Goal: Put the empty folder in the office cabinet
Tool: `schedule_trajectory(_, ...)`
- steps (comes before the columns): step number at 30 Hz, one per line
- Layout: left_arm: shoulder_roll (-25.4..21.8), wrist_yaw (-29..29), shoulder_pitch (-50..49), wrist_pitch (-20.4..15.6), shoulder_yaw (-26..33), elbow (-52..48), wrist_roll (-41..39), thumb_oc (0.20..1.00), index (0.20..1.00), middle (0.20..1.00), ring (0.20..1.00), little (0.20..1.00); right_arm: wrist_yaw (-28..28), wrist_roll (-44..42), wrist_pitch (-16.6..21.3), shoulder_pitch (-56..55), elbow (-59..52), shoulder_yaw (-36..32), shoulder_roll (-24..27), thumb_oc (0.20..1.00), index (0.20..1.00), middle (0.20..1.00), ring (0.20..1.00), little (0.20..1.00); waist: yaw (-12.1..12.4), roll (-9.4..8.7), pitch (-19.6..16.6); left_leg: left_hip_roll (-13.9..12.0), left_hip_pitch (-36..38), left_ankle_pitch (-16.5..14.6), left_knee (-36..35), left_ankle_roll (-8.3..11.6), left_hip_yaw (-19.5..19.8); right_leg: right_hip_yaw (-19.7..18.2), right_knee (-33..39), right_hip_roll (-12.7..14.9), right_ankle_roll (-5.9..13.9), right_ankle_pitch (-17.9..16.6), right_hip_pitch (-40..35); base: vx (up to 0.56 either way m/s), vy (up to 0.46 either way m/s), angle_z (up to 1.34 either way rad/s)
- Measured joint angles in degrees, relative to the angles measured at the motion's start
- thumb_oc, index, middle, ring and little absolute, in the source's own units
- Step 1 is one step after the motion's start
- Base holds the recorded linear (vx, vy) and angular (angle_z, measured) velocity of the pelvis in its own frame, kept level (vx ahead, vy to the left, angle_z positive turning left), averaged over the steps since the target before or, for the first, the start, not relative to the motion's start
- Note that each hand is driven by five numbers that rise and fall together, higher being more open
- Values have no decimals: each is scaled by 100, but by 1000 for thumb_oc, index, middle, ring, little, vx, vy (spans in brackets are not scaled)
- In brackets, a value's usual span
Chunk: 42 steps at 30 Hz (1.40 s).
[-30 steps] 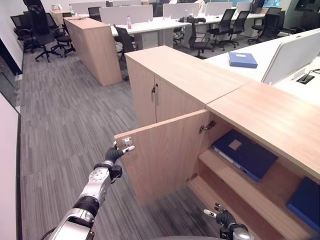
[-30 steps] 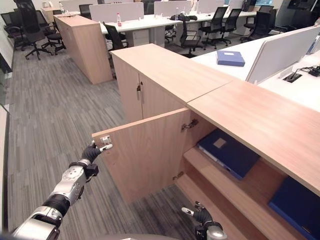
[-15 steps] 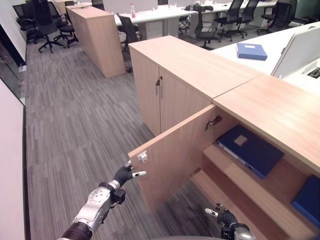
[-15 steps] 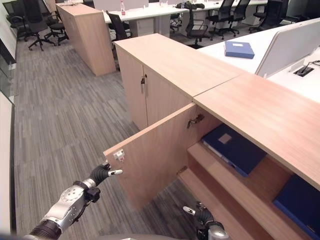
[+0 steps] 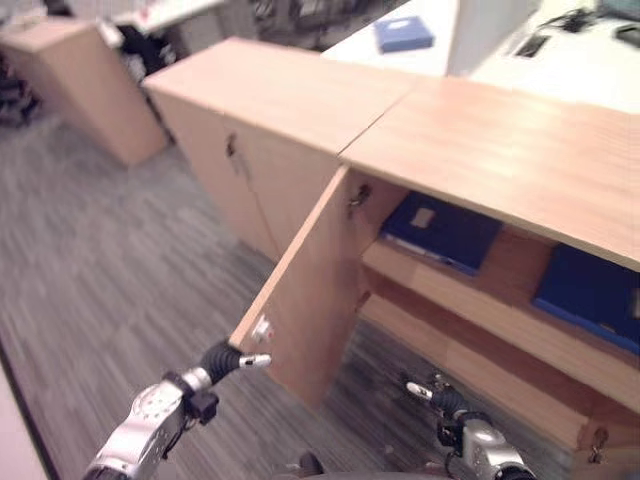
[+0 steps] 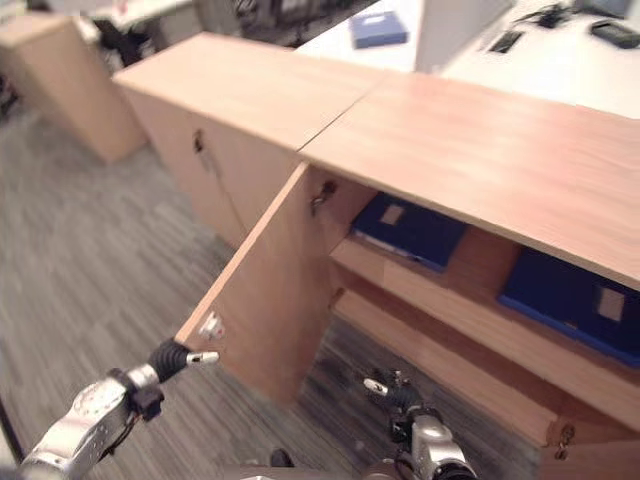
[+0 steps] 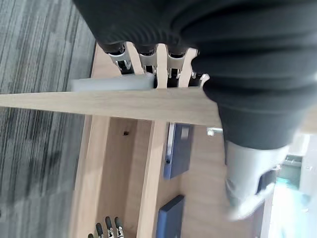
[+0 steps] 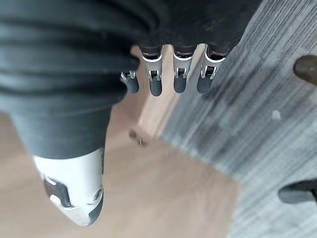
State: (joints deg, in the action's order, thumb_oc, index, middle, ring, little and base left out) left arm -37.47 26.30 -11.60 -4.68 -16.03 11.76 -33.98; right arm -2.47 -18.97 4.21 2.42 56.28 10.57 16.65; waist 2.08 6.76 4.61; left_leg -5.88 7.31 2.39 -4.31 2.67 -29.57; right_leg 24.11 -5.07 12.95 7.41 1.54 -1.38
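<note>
Two folders (image 5: 440, 230) on shelf beside door (image 5: 310, 300)

We see a cabinet (image 5: 470, 150) of pale wood-grain laminate, smooth and matt, its open door (image 5: 310, 290) in the same finish with a small metal latch plate (image 5: 262, 328) near the edge. The folders (image 5: 440, 228) inside look like matt blue board with a pale paper label. The floor (image 5: 110, 270) is grey striped carpet, rough-looking
</note>
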Motion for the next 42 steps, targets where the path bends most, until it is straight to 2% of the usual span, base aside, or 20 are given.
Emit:
schedule_trajectory(1, 127, 42, -60, 5, 15, 10, 0, 1000, 1000, 1000, 1000, 1000, 3, 3, -3, -39, 2, 27, 127, 1000, 1000, 1000, 1000, 1000, -5, 80, -39, -33, -11, 3, 45, 1, 105, -54, 98, -52, -30, -83, -39, 6, -161, -27)
schedule_trajectory(6, 474, 45, -176, 0, 7, 40, -2, 1000, 1000, 1000, 1000, 1000, 5, 51, -58, -15, 9, 41, 210, 1000, 1000, 1000, 1000, 1000, -54, 129, -92, -128, 30, -3, 181, 12, 6, -223, 483, -162, 28, -230, -159, -18, -159, -21)
schedule_trajectory(8, 630, -56, -154, 1, 7, 165, -3, 1000, 1000, 1000, 1000, 1000, 11, 50, -62, -50, 51, 33, 136, 1000, 1000, 1000, 1000, 1000, -78, 8, -68, -207, -80, 3, 627, 37, 17, -357, 382, -147, -40, -189, -150, -104, -181, -21)
schedule_trajectory(10, 641, -227, -91, 20, 39, 229, -5, 1000, 1000, 1000, 1000, 1000, 30, 50, -63, -25, 80, 20, 24, 1000, 1000, 1000, 1000, 1000, -149, -220, -33, -364, -422, 7, 1436, 138, 98, -551, -19, -53, -251, -6, 120, 16, -46, -30)
schedule_trajectory(12, 685, -443, -111, 54, 23, 360, -48, 1000, 1000, 1000, 1000, 1000, 88, 50, -70, 97, 377, 21, -30, 1000, 1000, 1000, 1000, 1000, -94, -317, -44, -430, -483, 192, 1833, 442, 741, -995, 83, -131, -271, -2, 96, 22, 13, -82)
schedule_trajectory(14, 912, -552, -74, 65, -40, 481, -58, 1000, 1000, 1000, 1000, 1000, 219, 43, -63, 124, 494, -1, 32, 1000, 1000, 1000, 1000, 1000, -225, -214, -51, -386, -466, 100, 1559, 542, 1689, -1231, 268, -271, -300, -74, 99, 87, 19, -81)
schedule_trajectory(16, 1338, -627, 128, 27, -76, 500, -115, 1000, 1000, 1000, 1000, 1000, 276, 34, -69, 110, 695, -79, 55, 1000, 1000, 1000, 1000, 1000, -228, -252, -48, 8, -407, 3, 692, 412, 2850, -1621, 266, -294, -307, -139, 347, 157, 18, -65)
schedule_trajectory(18, 1571, -690, 323, -60, -202, 494, -172, 1000, 1000, 1000, 1000, 1000, 310, 9, -77, 51, 747, -202, 66, 1000, 1000, 1000, 1000, 1000, -208, -274, -31, 262, -360, -118, 181, 229, 3583, -1981, 351, -342, -320, -292, 509, 76, -25, -62)
schedule_trajectory(19, 1684, -696, 386, -63, -239, 441, -171, 1000, 1000, 1000, 1000, 1000, 320, -9, -75, 55, 744, -208, 146, 1000, 1000, 1000, 1000, 1000, -162, -96, -18, 237, -392, -549, 146, -128, 3820, -2068, 527, -497, -223, -382, 590, 33, -57, -98)
schedule_trajectory(20, 1814, -719, 379, -89, -194, 412, -173, 1000, 1000, 1000, 1000, 1000, 348, -12, -67, 113, 774, -230, 239, 1000, 1000, 1000, 1000, 1000, -14, 236, -44, 25, -526, -498, 162, 52, 3849, -2057, 340, -777, -256, -467, 694, 18, -55, -144)
schedule_trajectory(21, 1834, -803, 393, -114, -117, 410, -172, 1000, 1000, 1000, 1000, 1000, 363, -12, -69, 193, 914, -203, 138, 1000, 1000, 1000, 1000, 1000, 183, 183, 26, 88, -541, -498, 322, 61, 3863, -2188, -849, -903, -288, -199, 1145, 46, -27, -133)
schedule_trajectory(22, 1774, -844, 324, -176, -79, 390, -171, 1000, 1000, 1000, 1000, 1000, 363, -13, -81, 176, 981, -187, -1, 1000, 1000, 1000, 1000, 1000, 167, 50, 24, 193, -537, -535, 351, 49, 3931, -2281, -1719, -923, -301, 320, 1327, 104, 20, -76)
schedule_trajectory(23, 1690, -880, 315, -189, -80, 385, -170, 1000, 1000, 1000, 1000, 1000, 362, -13, -81, 150, 986, -180, -90, 1000, 1000, 1000, 1000, 1000, 92, -137, 39, 331, -490, -522, 336, 64, 3935, -2335, -1770, -860, -369, 753, 1201, 141, 75, -16)
schedule_trajectory(24, 1734, -921, 367, -190, -77, 461, -168, 1000, 1000, 1000, 1000, 1000, 364, -12, -80, 172, 986, -201, -86, 1000, 1000, 1000, 1000, 1000, 49, -161, 83, 321, -404, -434, 322, 118, 3921, -2338, -1517, -877, -501, 764, 1062, 123, 87, -2)
schedule_trajectory(26, 1755, -969, 364, -193, -179, 432, -158, 1000, 1000, 1000, 1000, 1000, 367, -13, -63, 91, 903, -222, -90, 1000, 1000, 1000, 1000, 1000, -32, -16, 69, 206, -249, -381, 155, -20, 3772, -2389, -789, -979, -502, 441, 681, 80, 50, -24)
schedule_trajectory(27, 1775, -1000, 383, -242, -181, 397, -156, 1000, 1000, 1000, 1000, 1000, 367, -13, -63, 82, 902, -202, -68, 1000, 1000, 1000, 1000, 1000, -61, 81, 58, 178, -186, -239, 136, 46, 3742, -2459, -646, -1041, -490, 362, 598, 70, 46, -42)
schedule_trajectory(30, 1926, -1247, 603, -370, -147, 450, -146, 1000, 1000, 1000, 1000, 1000, 359, -12, -59, 128, 832, 27, -177, 1000, 1000, 1000, 1000, 1000, -31, 102, -2, 156, -57, -224, 27, 71, 3282, -2734, -276, -1063, -399, 133, 532, 63, 50, -63)
schedule_trajectory(32, 1987, -1359, 815, -387, -194, 454, -87, 1000, 1000, 1000, 1000, 1000, 358, -11, -64, 102, 715, 97, -264, 1000, 1000, 1000, 1000, 1000, -118, 52, -7, 161, -41, -228, 7, 68, 3186, -2817, 40, -1069, -379, -49, 429, 36, 26, -37)
schedule_trajectory(36, 1939, -1725, 1330, -460, -16, 914, -39, 1000, 1000, 1000, 1000, 1000, 355, -4, -66, 84, 652, 307, -373, 1000, 1000, 1000, 1000, 1000, -208, -222, -85, 195, 162, -232, -77, 46, 2985, -2985, 1025, -1014, -288, -547, -122, 55, 45, -23)
schedule_trajectory(42, 1836, -2194, 2276, -481, 307, 2132, 183, 1000, 1000, 1000, 1000, 1000, 255, -2, -65, 2, 451, 286, -421, 1000, 1000, 1000, 1000, 1000, -482, -313, -192, 211, 313, -314, -86, 39, 2689, -3225, 1050, -1029, -272, -609, -142, 51, 61, -23)
